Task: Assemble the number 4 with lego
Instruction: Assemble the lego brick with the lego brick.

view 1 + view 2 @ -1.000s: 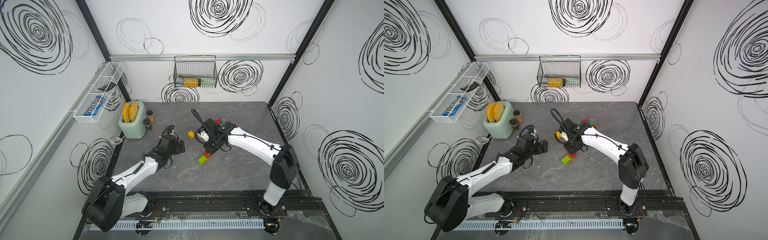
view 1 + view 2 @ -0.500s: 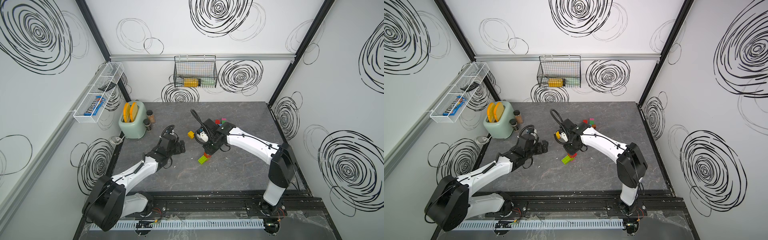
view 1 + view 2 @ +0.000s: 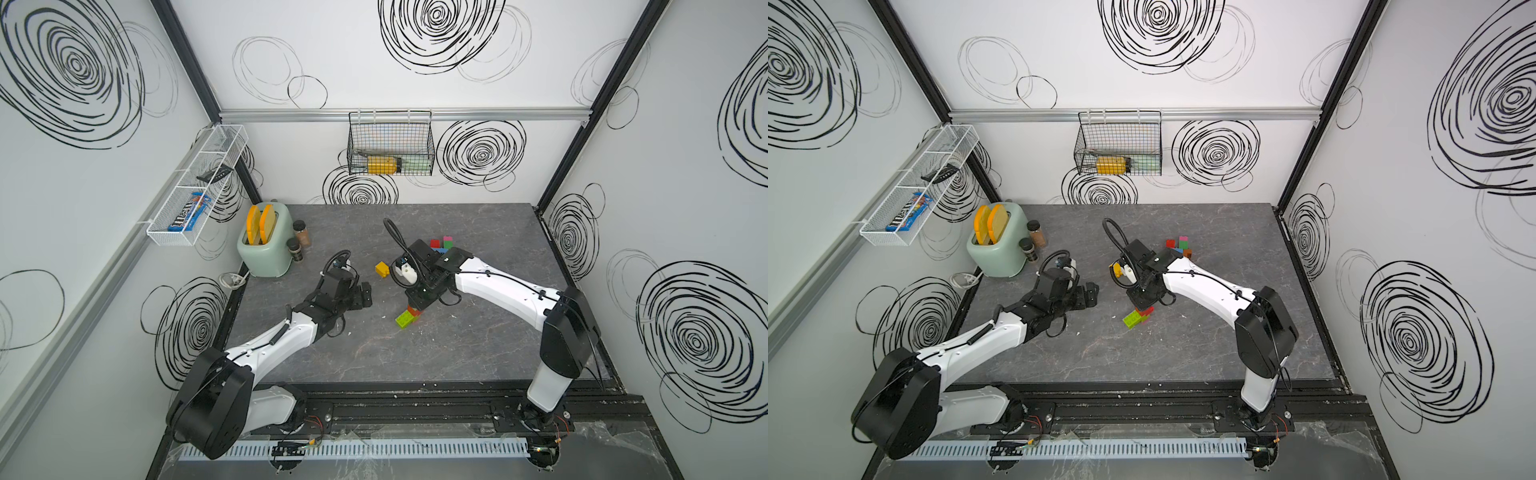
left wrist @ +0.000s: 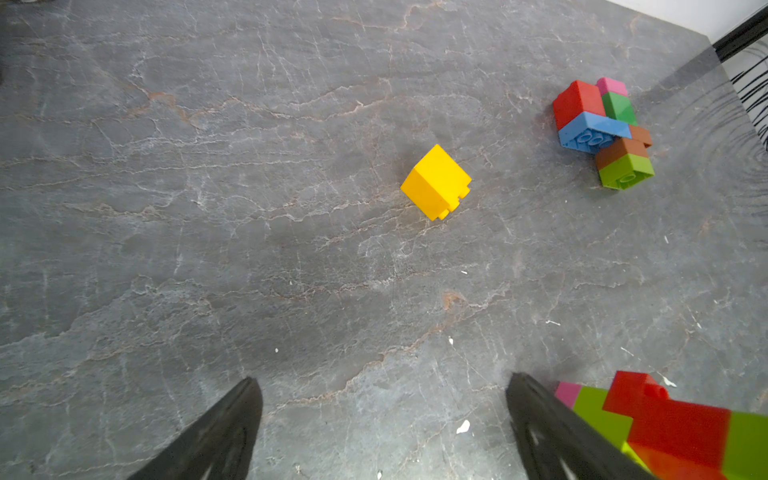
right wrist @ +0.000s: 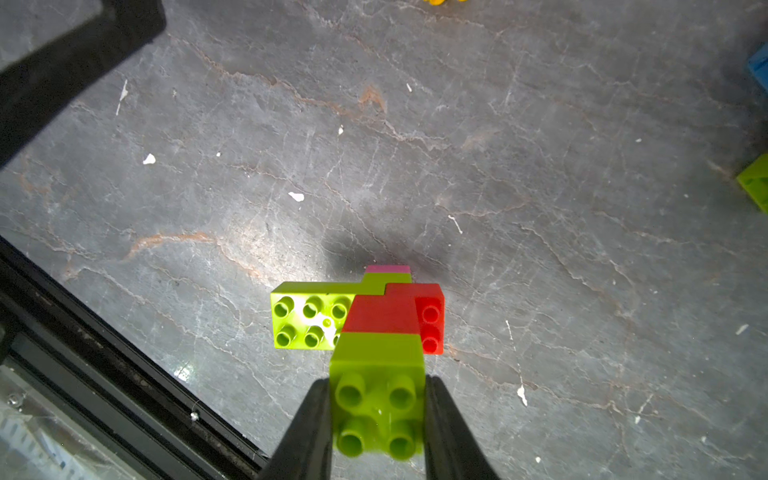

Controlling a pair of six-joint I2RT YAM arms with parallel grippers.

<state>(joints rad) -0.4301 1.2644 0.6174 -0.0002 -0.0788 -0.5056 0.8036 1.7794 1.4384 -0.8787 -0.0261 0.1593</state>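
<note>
The lego stack [image 5: 382,316] stands near the middle of the table [image 3: 457,353]. Your right pincer [image 5: 377,415] is clamped on its top lime brick [image 5: 376,357], one finger on each side. That arm reaches in from the near right corner, wrist pointing down. Your left pincer [image 4: 382,399] gapes wide and holds nothing. Its arm is bent, the elbow raised, with its tips near the stack but not touching. A yellow brick [image 4: 435,181] lies loose beyond it, and a clump of bricks [image 4: 598,129] sits farther back.
</note>
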